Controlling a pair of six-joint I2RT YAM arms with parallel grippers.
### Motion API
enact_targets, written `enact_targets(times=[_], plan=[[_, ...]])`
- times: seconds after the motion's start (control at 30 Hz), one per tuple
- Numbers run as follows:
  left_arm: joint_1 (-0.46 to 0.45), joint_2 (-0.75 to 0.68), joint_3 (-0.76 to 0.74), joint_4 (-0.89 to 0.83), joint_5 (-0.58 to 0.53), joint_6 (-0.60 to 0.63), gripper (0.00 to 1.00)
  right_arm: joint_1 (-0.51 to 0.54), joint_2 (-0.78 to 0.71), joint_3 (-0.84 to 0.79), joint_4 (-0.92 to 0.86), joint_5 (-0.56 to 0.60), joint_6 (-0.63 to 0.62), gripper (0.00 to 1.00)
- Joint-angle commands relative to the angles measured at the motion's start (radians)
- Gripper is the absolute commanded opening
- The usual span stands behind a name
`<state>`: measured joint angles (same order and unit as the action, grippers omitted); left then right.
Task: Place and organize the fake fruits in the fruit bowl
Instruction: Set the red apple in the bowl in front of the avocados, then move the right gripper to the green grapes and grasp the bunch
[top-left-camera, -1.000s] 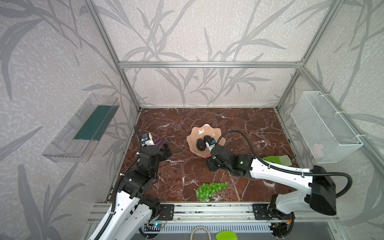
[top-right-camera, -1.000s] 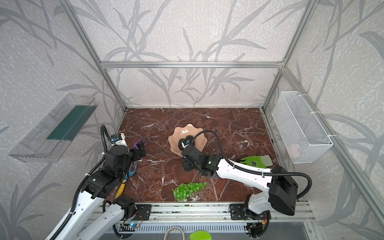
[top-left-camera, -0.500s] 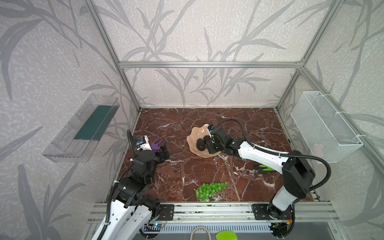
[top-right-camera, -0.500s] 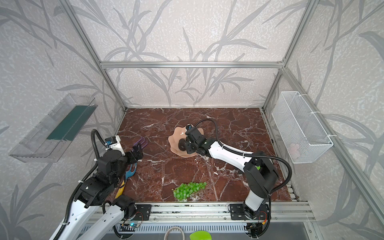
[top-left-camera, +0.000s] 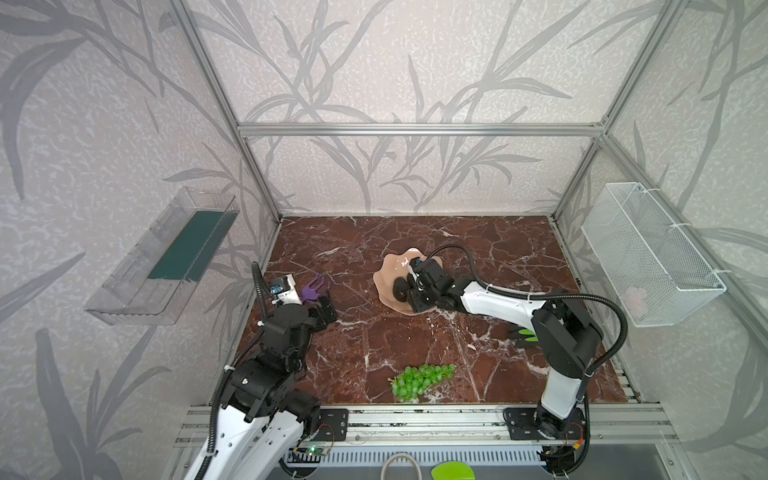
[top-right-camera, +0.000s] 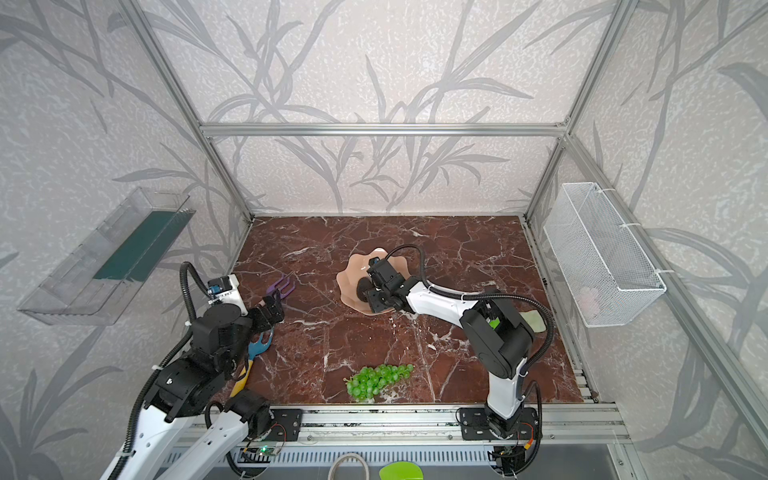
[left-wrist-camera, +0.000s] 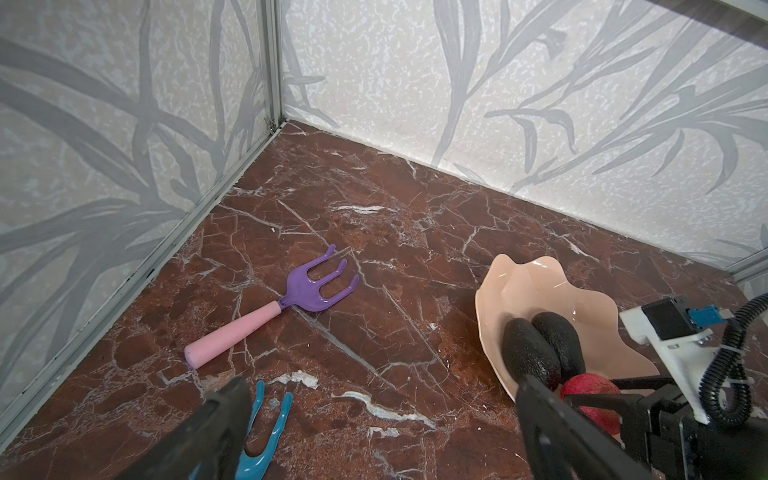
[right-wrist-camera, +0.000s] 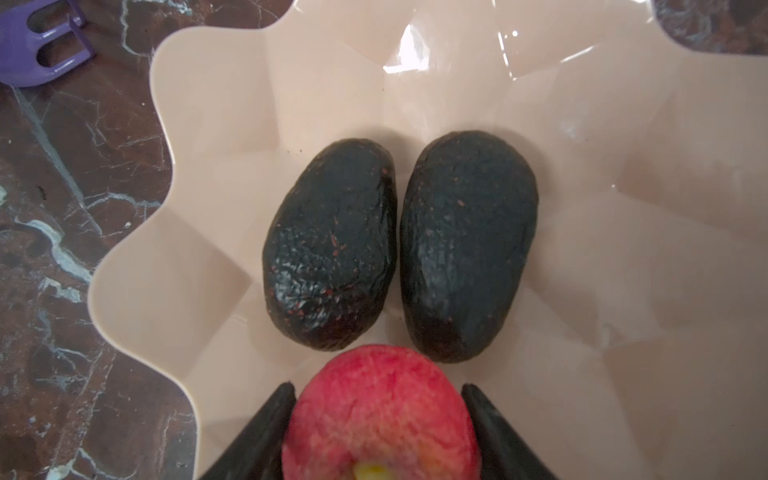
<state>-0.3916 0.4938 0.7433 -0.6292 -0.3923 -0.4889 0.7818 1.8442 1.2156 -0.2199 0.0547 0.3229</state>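
Observation:
The peach-pink fruit bowl (top-left-camera: 384, 274) (top-right-camera: 349, 274) stands mid-table. Two dark avocados (right-wrist-camera: 332, 245) (right-wrist-camera: 467, 245) lie side by side inside the bowl (right-wrist-camera: 208, 166). My right gripper (right-wrist-camera: 376, 388) (top-left-camera: 409, 291) is over the bowl's near side, opening to let go of the red apple (right-wrist-camera: 382, 411), which is just in front of the avocados. From the left wrist, the apple (left-wrist-camera: 590, 395) shows beside the avocados (left-wrist-camera: 528, 345). The green grapes (top-left-camera: 419, 380) (top-right-camera: 376, 380) lie on the table near the front edge. My left gripper (left-wrist-camera: 382, 386) (top-left-camera: 326, 307) is open and empty at the left.
A purple rake with a pink handle (left-wrist-camera: 320, 286) and a blue tool (left-wrist-camera: 266, 440) lie by my left gripper. A green-and-black glove (top-left-camera: 525, 334) lies under the right arm. A wire basket (top-left-camera: 648, 257) hangs on the right wall, a clear tray (top-left-camera: 166, 257) on the left.
My right gripper carried the apple from the bowl's front edge to over the bowl, in front of the avocados. The left arm drew back slightly.

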Motion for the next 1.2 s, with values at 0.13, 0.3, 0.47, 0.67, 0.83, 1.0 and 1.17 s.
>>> enact_targets(times=[0.13,0.3,0.47,0.67,0.83,1.0,1.17], plan=[[0.005,-0.013,0.023,-0.032,-0.023,0.005,1.0,-0.019,-0.038,0.01,0.019,-0.018,0.007,0.74],[0.005,-0.017,0.029,-0.031,-0.027,0.011,1.0,-0.026,-0.172,-0.045,0.003,-0.011,-0.009,0.77],[0.005,-0.015,0.045,-0.016,-0.038,0.038,1.0,-0.024,-0.379,-0.209,0.021,-0.13,-0.083,0.85],[0.005,-0.012,0.051,-0.007,-0.053,0.061,1.0,0.001,-0.609,-0.502,0.181,-0.417,-0.19,0.99],[0.005,-0.008,0.05,-0.004,-0.053,0.064,1.0,0.123,-0.755,-0.66,0.307,-0.449,-0.245,0.99],[0.006,-0.003,0.048,-0.003,-0.049,0.059,1.0,0.243,-0.758,-0.694,0.316,-0.439,-0.331,0.99],[0.005,-0.007,0.048,-0.005,-0.044,0.059,1.0,0.319,-0.683,-0.694,0.333,-0.441,-0.403,0.99]])
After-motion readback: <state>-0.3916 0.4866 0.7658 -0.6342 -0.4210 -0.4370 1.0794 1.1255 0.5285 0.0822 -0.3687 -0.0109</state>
